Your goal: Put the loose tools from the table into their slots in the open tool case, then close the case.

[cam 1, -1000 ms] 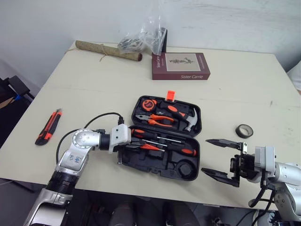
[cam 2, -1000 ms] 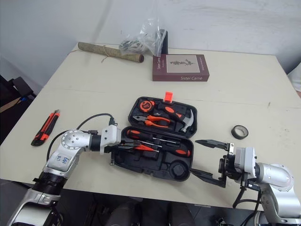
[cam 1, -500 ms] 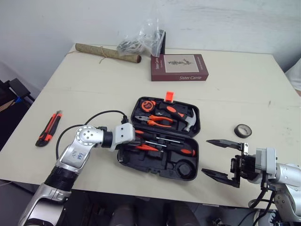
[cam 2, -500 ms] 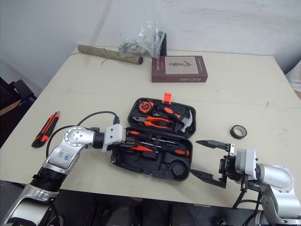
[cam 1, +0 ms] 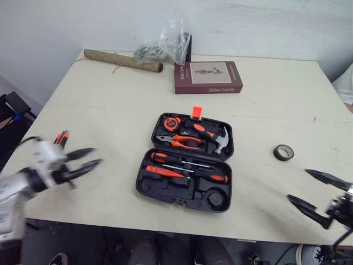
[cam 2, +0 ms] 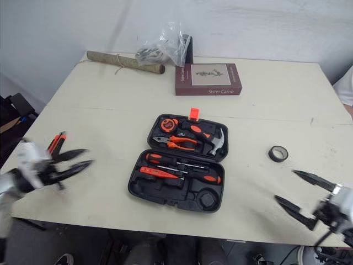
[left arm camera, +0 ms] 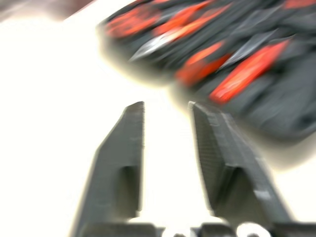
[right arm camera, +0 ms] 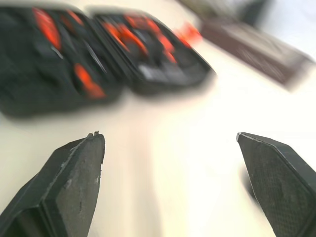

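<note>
The pale table (cam 1: pixel 110 105) takes up most of the room in front of the robot. In the middle of it lies the black tool case (cam 1: pixel 165 189), open and flat. The far half holds a tape measure (cam 1: pixel 172 122), pliers (cam 1: pixel 175 141) and a hammer (cam 1: pixel 220 141). The near half holds orange-handled screwdrivers (cam 1: pixel 187 165) side by side.

Near the far edge sits a maroon book (cam 1: pixel 208 78). To its left lie a long brown paper roll (cam 1: pixel 122 59) and a crumpled clear plastic bag (cam 1: pixel 165 47).

The right gripper (cam 1: pixel 298 185) hangs over the near right corner of the table, well to the right of the case. Its two fingers are spread wide with nothing between them.

The left gripper (cam 1: pixel 95 156) is out by the left edge, pointing towards the case but well apart from it. Its fingers stand a narrow gap apart, holding nothing.

Just behind it lies an orange and black utility knife (cam 2: pixel 55 142), loose on the table and partly hidden.

A small black tape roll (cam 1: pixel 283 152) lies flat to the right of the case, apart from it.
</note>
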